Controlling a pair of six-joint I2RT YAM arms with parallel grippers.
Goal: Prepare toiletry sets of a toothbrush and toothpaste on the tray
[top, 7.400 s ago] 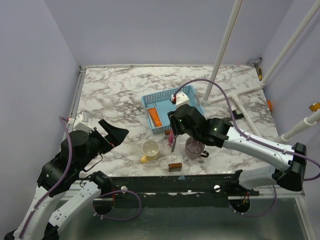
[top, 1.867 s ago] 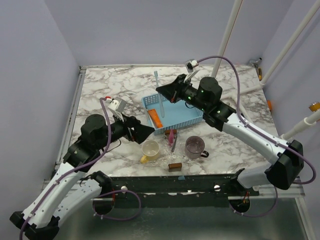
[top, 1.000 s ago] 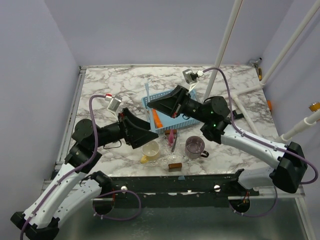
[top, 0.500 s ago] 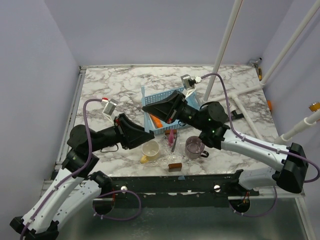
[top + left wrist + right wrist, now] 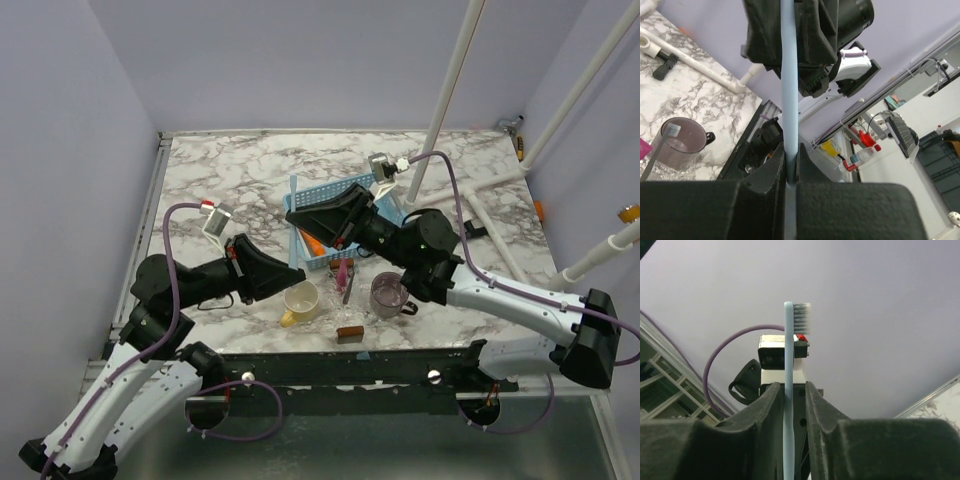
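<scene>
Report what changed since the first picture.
The right pincer carried the thin light-blue toothbrush up near the light blue mesh basket. The left pincer swung in and shut on its handle, and the right is loosening. The yellow mug and purple-grey mug stayed.

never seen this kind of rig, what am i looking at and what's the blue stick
Two robot arms, each ending in a two-finger gripper. The wide picture looks down from above; the other two come from cameras on each wrist. On the table sit a blue tray with an orange toothpaste inside, a pink toothpaste, a yellow mug, a purple mug and a brown block. The stick is a toothbrush: the left gripper is shut on it, the right gripper stands slightly open around it.
</scene>
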